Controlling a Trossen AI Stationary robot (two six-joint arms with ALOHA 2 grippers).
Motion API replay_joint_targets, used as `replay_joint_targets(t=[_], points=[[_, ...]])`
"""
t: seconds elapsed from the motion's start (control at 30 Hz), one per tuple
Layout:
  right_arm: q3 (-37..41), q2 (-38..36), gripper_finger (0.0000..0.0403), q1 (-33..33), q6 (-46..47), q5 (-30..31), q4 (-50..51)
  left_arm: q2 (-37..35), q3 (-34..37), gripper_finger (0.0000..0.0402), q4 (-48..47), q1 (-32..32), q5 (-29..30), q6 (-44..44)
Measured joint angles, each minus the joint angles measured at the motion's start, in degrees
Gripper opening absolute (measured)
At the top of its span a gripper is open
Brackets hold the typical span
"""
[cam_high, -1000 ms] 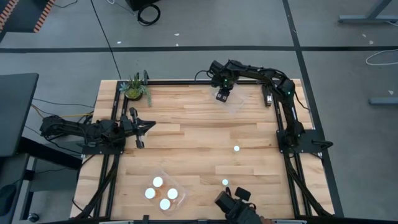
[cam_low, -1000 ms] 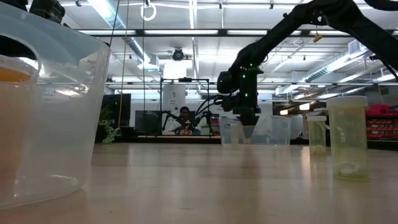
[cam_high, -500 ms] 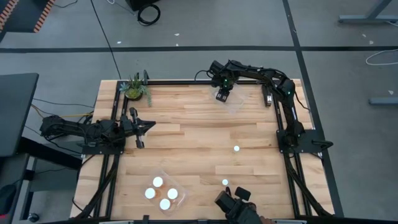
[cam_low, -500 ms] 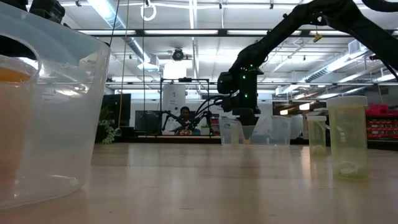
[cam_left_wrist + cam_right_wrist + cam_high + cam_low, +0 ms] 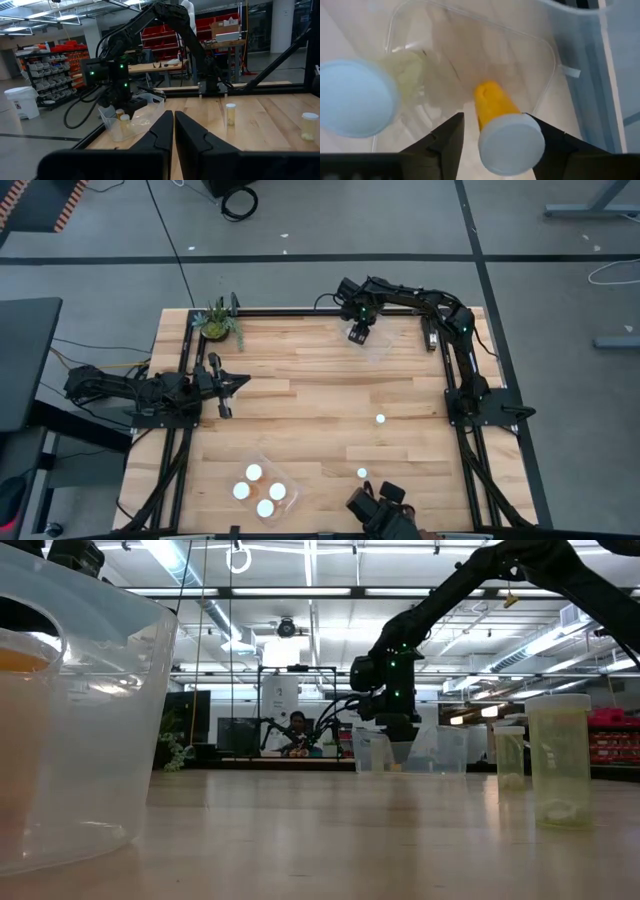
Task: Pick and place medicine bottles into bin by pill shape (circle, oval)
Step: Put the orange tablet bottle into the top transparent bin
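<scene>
Looked down on a wooden table (image 5: 320, 390) framed by black rails. Found the right arm (image 5: 440, 310) stretched along the far edge, with the right gripper (image 5: 360, 332) hung over a clear far bin (image 5: 378, 348). Saw its fingers (image 5: 451, 137) spread apart, released, with an orange bottle (image 5: 495, 107) standing upright in the bin between them, white cap toward the wrist camera and clear of one finger; could not tell whether the other finger touched it. Spotted a second capped bottle (image 5: 355, 97) just beside it in the same bin. Found the left arm (image 5: 120, 390) parked at the left edge, the left gripper (image 5: 228, 385) clenched on nothing. Counted four white caps (image 5: 254, 473) in the near bin (image 5: 290, 478). Noted a potted plant (image 5: 215, 320) at the far left corner. Marked two loose bottles (image 5: 380, 419) (image 5: 362, 473) upright on bare wood, well apart.
</scene>
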State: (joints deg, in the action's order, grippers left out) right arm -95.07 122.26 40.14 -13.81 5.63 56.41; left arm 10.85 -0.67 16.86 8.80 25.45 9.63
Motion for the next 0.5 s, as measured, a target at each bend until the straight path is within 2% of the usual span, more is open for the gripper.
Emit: replay_joint_targets(t=[0.3, 0.5], points=[[-0.02, 0.0, 0.0211, -0.03, 0.36, 0.09, 2.15, 0.0, 0.0, 0.0036, 0.02, 0.0, 0.01, 0.0], [-0.04, -1.03, 0.0215, -0.15, 1.21, 0.36, 2.64, 0.0, 0.0, 0.0027, 0.02, 0.0, 0.01, 0.0]])
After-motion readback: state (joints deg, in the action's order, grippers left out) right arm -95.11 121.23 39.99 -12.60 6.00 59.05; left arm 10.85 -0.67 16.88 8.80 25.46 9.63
